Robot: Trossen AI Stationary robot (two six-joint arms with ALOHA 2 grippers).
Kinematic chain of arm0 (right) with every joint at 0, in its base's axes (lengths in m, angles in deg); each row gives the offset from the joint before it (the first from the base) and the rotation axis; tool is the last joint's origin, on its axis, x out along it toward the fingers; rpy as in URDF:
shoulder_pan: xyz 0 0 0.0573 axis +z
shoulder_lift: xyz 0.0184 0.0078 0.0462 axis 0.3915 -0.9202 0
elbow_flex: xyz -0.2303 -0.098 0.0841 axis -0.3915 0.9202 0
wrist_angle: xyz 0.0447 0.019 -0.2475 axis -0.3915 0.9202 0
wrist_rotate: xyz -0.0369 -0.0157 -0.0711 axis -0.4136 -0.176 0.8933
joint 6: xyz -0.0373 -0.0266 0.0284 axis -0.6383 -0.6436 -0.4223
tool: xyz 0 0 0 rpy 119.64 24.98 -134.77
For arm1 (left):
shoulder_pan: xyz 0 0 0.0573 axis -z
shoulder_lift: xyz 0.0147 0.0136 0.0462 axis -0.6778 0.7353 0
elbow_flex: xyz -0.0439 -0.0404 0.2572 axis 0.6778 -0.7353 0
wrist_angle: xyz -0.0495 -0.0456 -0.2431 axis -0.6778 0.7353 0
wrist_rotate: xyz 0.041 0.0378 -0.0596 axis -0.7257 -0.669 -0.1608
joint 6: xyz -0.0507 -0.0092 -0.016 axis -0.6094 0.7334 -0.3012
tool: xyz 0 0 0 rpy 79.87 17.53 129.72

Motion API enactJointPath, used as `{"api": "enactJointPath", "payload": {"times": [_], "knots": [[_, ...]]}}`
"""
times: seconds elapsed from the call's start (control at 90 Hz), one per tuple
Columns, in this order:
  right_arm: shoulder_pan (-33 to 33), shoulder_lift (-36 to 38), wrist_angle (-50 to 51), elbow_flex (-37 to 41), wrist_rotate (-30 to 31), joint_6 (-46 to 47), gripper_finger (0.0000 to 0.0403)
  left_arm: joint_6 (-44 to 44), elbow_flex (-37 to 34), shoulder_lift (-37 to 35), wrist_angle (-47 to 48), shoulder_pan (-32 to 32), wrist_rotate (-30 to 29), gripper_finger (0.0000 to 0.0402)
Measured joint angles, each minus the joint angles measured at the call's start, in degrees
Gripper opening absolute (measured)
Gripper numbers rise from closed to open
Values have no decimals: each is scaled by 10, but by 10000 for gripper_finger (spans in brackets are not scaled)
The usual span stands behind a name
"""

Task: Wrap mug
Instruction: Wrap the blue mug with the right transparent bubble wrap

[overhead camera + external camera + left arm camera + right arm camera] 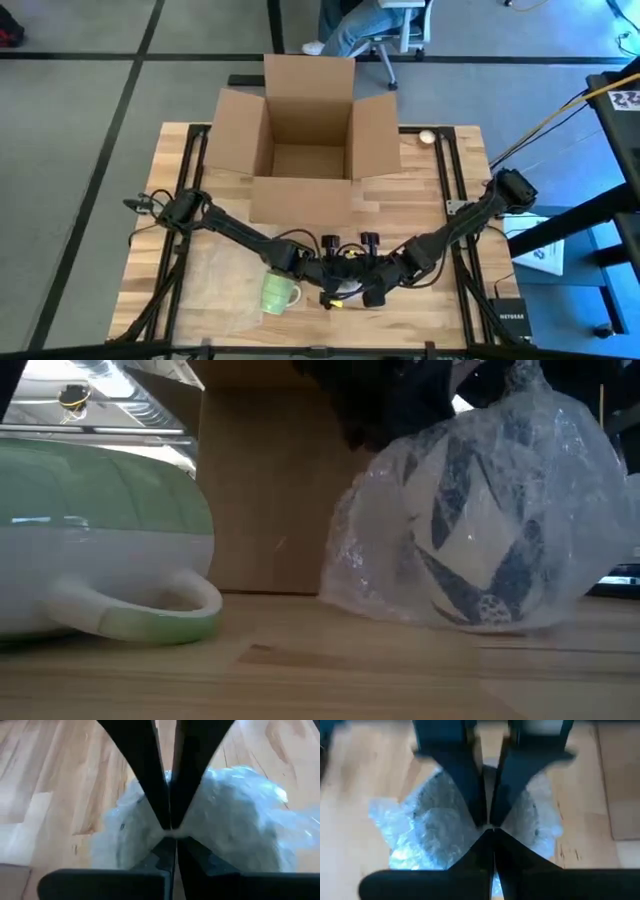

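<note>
The green mug (279, 292) lies on the table near the front edge, on a clear bubble-wrap sheet (215, 272). In the low view the mug (100, 540) rests with its pale handle (140, 610) on the wood, and no gripper touches it. Just to its right stands a bundle of bubble wrap (480, 520) around a white and blue patterned object. My left gripper (335, 283) and my right gripper (366, 290) meet over this bundle, both shut on its wrap. My left gripper pinches the bubble wrap at the top of the bundle (200, 820) between its two shut fingers, coming from above. The bundle rests with its underside on the table (450, 622). My right gripper pinches gathered bubble wrap at the top of the bundle (455, 820) between its two shut fingers, pointing down. How many layers it holds, I cannot tell.
An open brown cardboard box (305, 150) stands at the far middle of the table, its flaps spread out. A small pale ball (427, 137) lies at the far right. Cables run along both table sides. A seated person's legs (350, 30) show beyond the far edge.
</note>
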Motion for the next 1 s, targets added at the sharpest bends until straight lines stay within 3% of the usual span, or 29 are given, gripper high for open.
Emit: {"api": "enactJointPath", "payload": {"times": [0.133,0.256,0.467,0.544,0.733,0.844,1.0], "knots": [[0,0,-4,0,1,-4,1,1,0,-32,28,5,0,0],[0,0,-4,0,-1,-4,1,-30,1,-71,135,17,-7,0],[0,0,-4,0,-3,-7,1,-114,-14,-93,306,41,-82,0],[0,0,-4,0,-2,-8,1,-119,-61,-89,260,39,-77,0],[1,0,-6,1,1,-8,1,-116,-171,-73,11,33,-14,0],[1,0,-6,1,1,-9,1,-116,-173,-74,-70,37,16,0],[1,-1,-6,1,1,-8,1,-68,-139,-84,-86,47,17,0]]}}
